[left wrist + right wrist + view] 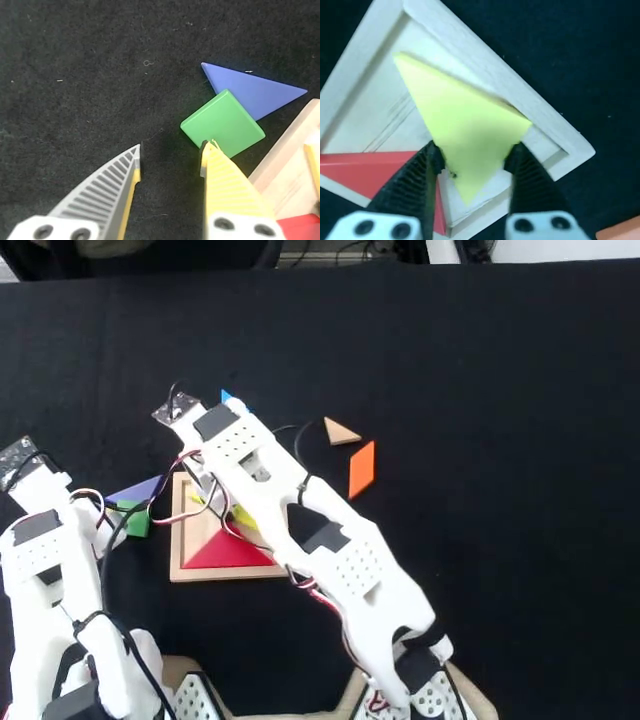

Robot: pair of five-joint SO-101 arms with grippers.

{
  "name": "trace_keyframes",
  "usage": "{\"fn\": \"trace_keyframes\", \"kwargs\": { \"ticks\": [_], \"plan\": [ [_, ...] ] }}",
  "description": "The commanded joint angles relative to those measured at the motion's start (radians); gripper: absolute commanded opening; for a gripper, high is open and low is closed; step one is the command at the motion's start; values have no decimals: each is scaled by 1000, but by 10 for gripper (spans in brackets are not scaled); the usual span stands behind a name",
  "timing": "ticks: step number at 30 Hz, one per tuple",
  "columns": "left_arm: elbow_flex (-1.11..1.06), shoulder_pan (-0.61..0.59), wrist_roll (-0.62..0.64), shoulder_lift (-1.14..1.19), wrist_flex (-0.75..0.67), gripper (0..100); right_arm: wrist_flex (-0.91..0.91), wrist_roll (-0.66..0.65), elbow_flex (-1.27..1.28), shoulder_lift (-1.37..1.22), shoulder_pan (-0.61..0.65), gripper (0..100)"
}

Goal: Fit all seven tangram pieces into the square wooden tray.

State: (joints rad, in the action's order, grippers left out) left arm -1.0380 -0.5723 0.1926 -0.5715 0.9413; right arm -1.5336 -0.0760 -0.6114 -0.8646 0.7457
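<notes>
The right claw [476, 150] is clamped on the yellow triangle [465, 125], pinching its two slanted edges above the tray [470, 55]. One corner seems to ride over the tray's rim, though the angle leaves that unsure. The piece looks light, stiff and smooth, so it could slip out along those tapering edges; a hold nearer its wide part looks safer. The left claw [171, 149] gapes empty just outside the tray, beside the green square [222, 125].
</notes>
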Motion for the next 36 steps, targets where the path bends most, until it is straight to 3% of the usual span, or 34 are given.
{"fn": "trace_keyframes", "kwargs": {
  "ticks": [1, 14, 25, 31, 36],
  "plan": [
    [45, 12, 6, 0, -15, 202, 29, 0, -12, -22, 5, 23],
    [45, 12, 9, 0, -15, 202, 20, 2, -51, 56, 14, 21],
    [45, 1, 12, -8, -11, 202, 3, 5, -61, 202, 130, 21],
    [65, -79, 14, -9, -6, 202, -40, 3, -51, 252, 130, 21],
    [174, -229, 12, -9, 86, 202, -64, 8, -50, 236, 130, 21]
  ]
}}
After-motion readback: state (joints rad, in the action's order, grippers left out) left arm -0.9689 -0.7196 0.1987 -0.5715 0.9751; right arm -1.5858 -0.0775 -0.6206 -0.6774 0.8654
